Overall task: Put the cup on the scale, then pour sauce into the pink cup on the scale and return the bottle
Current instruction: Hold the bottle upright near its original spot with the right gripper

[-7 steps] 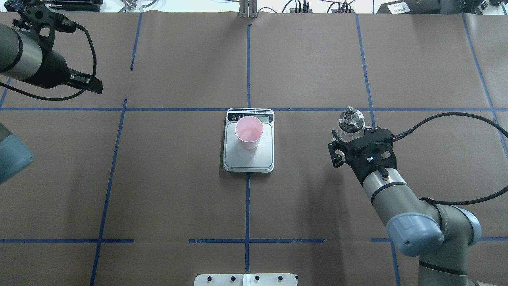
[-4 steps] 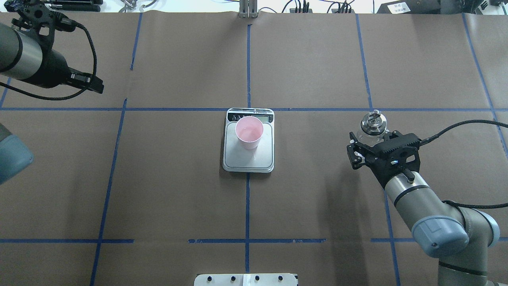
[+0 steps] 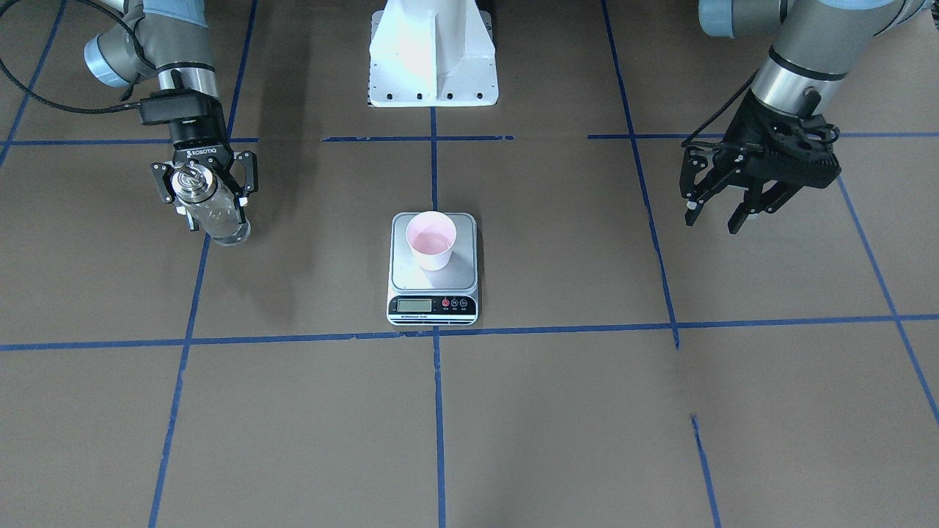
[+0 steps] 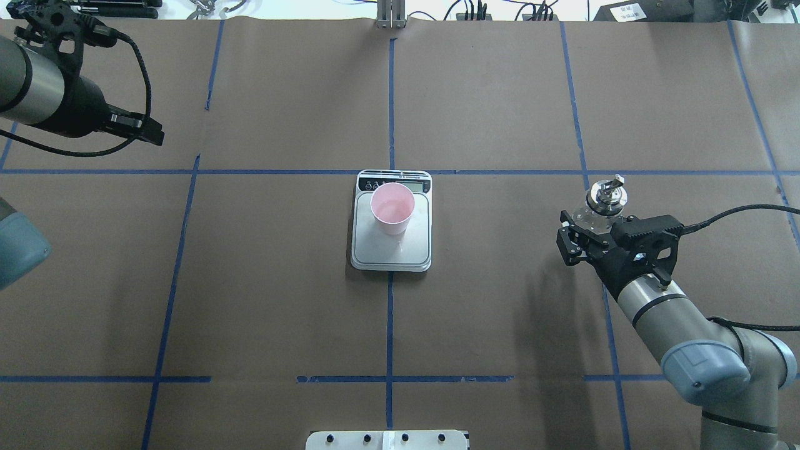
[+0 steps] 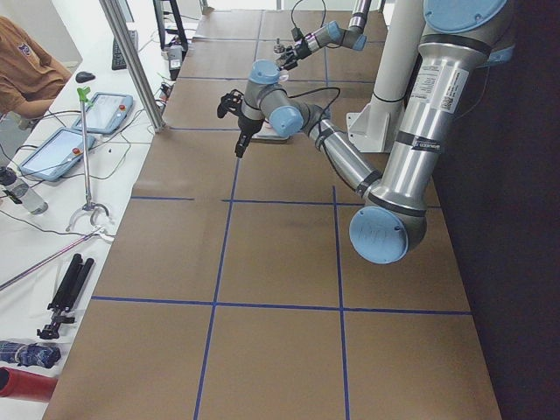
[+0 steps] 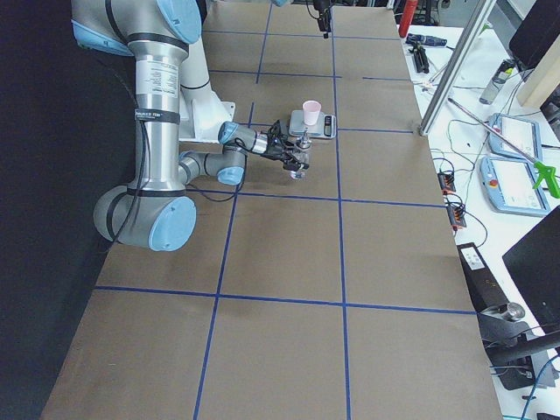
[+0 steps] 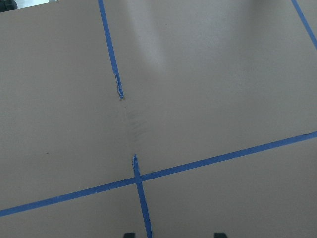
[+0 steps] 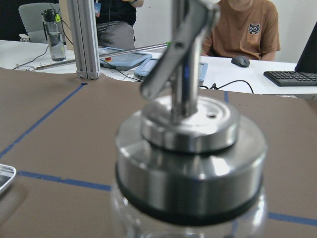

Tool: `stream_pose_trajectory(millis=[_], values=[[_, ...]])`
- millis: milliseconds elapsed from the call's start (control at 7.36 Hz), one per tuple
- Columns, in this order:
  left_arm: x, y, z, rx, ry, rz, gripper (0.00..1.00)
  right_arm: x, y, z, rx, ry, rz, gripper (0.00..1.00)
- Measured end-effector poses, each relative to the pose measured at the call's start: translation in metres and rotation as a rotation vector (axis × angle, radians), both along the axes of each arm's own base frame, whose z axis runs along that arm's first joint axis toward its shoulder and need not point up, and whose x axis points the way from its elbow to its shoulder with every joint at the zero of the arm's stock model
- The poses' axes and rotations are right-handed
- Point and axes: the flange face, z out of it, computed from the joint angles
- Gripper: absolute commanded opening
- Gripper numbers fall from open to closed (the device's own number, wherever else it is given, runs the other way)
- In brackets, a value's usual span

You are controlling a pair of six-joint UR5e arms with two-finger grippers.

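Note:
The pink cup [image 4: 392, 206] stands upright on the silver scale [image 4: 390, 251] at the table's middle, with a little clear liquid in it [image 3: 431, 238]. The scale's black panel [image 3: 433, 304] faces away from me. My right gripper [image 4: 597, 220] is shut on the clear glass bottle [image 4: 603, 197] with the silver cap and spout, upright, well to the right of the scale. In the front view the bottle [image 3: 211, 209] is low over the table; I cannot tell if it touches. The cap fills the right wrist view [image 8: 190, 163]. My left gripper [image 3: 715, 216] is open and empty, far left.
Blue tape lines [image 4: 390, 325] divide the brown paper table cover. The white robot base [image 3: 433, 59] stands at my near edge. An aluminium post [image 4: 390, 15] stands at the far edge. Operators, tablets and a keyboard [image 8: 292, 77] are beyond it.
My right gripper has carried the bottle further right, away from the scale, keeping it upright. The left arm has barely moved. Cup and scale are unchanged.

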Motion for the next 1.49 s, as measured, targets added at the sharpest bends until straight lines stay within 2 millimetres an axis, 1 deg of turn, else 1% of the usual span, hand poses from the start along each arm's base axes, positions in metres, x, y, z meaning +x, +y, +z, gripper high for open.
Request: stream_pose_trajectory(millis=[272, 544, 679, 951, 1223, 1495], values=[[-0.001, 0.002, -0.003, 0.002, 0.006, -0.001, 0.62, 0.000, -0.001, 0.018, -0.031, 0.003, 0.002, 0.00], [-0.003, 0.005, -0.007, 0.000, 0.007, -0.001, 0.62, -0.002, -0.005, 0.025, -0.038, 0.011, 0.008, 0.00], [-0.004, 0.006, -0.009, -0.002, 0.007, 0.000, 0.62, -0.004, -0.011, 0.030, -0.042, 0.019, 0.018, 0.00], [-0.006, 0.009, -0.011, -0.004, 0.007, 0.001, 0.62, -0.010, -0.030, 0.032, -0.058, 0.017, 0.025, 0.00], [-0.006, 0.010, -0.012, -0.010, 0.003, 0.002, 0.62, -0.014, -0.038, 0.035, -0.065, 0.020, 0.028, 0.00], [-0.006, 0.010, -0.012, -0.011, 0.002, 0.003, 0.62, -0.016, -0.042, 0.036, -0.066, 0.019, 0.031, 0.00]])
